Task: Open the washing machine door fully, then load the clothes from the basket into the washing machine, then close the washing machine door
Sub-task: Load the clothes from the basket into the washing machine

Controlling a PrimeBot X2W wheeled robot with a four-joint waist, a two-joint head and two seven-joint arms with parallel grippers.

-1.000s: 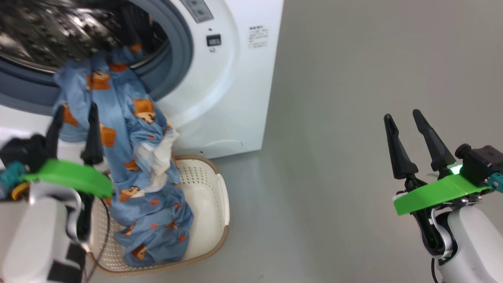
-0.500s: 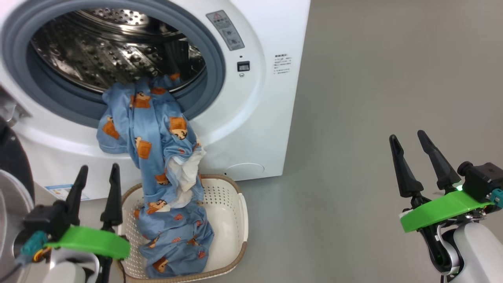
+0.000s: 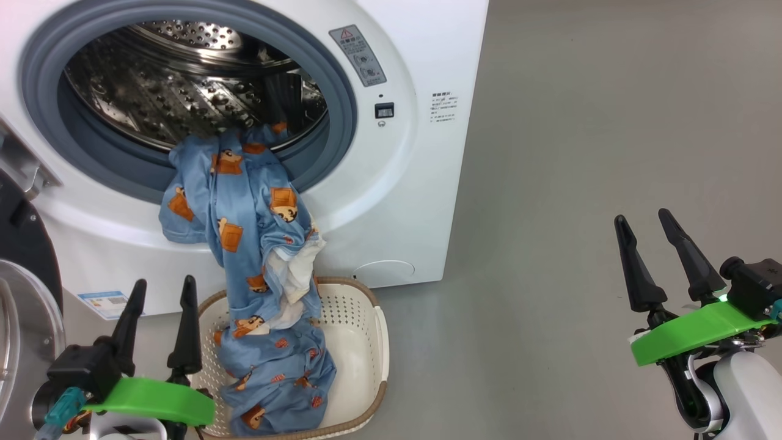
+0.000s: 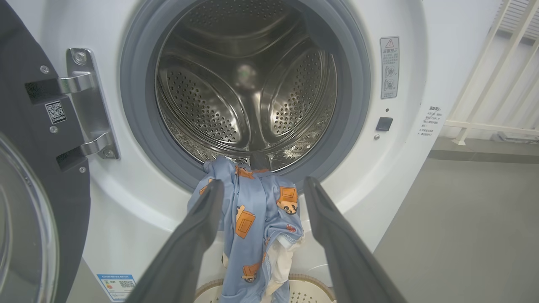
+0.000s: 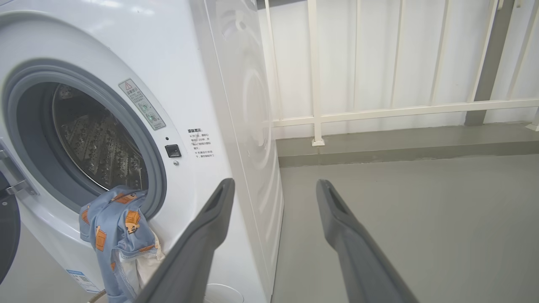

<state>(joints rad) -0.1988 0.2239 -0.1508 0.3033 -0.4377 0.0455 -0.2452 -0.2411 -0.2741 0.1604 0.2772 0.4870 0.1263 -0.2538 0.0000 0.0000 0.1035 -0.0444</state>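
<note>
Nearest, left gripper [image 3: 165, 281] low at left, dark fingers spread, empty, just beside small cream perforated plastic basket [image 3: 377, 342]. Well apart, right gripper [image 3: 643, 216] over grey floor [image 3: 580, 122], fingers spread, empty. Beyond, light blue cartoon-print clothes [image 3: 256, 244] trail from basket over blue-grey seal [image 3: 342, 122] into steel drum [image 3: 171, 91] of big white washing machine [image 3: 415, 183]. At left edge, glossy black round door [image 3: 21, 244] swung open.

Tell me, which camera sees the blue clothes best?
The head view. It shows the clothes whole, draped from the drum of the washing machine down into the basket. The left wrist view cuts off their lower end at the basket, and the right wrist view catches them small and from the side.
</note>
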